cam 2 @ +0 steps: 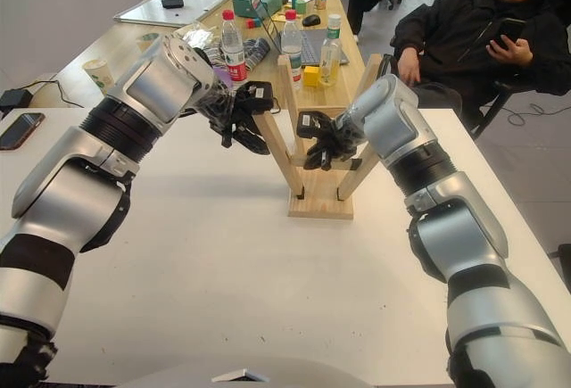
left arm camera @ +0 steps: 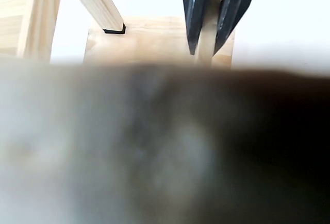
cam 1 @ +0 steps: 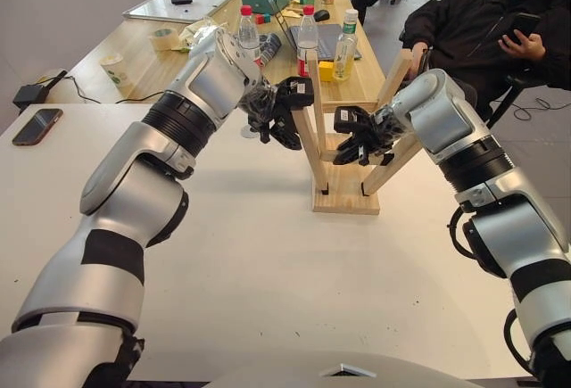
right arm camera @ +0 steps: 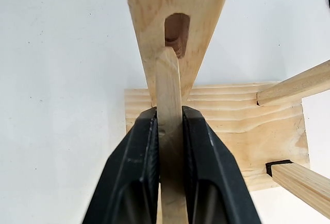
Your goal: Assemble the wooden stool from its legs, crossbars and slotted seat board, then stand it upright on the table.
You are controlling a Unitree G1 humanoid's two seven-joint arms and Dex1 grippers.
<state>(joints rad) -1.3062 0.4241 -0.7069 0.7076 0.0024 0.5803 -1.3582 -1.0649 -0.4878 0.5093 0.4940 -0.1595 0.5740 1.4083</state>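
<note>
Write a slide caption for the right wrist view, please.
Right gripper, fingers clamped on a crossbar, holds its tip at the hole in a leg above the seat board.

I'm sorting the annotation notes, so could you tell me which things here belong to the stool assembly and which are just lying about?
Job in hand: seat board, legs, crossbar in the right gripper, left gripper clamping a leg.
Lying about: water bottles, phone, tape roll, paper cup, laptop.
</note>
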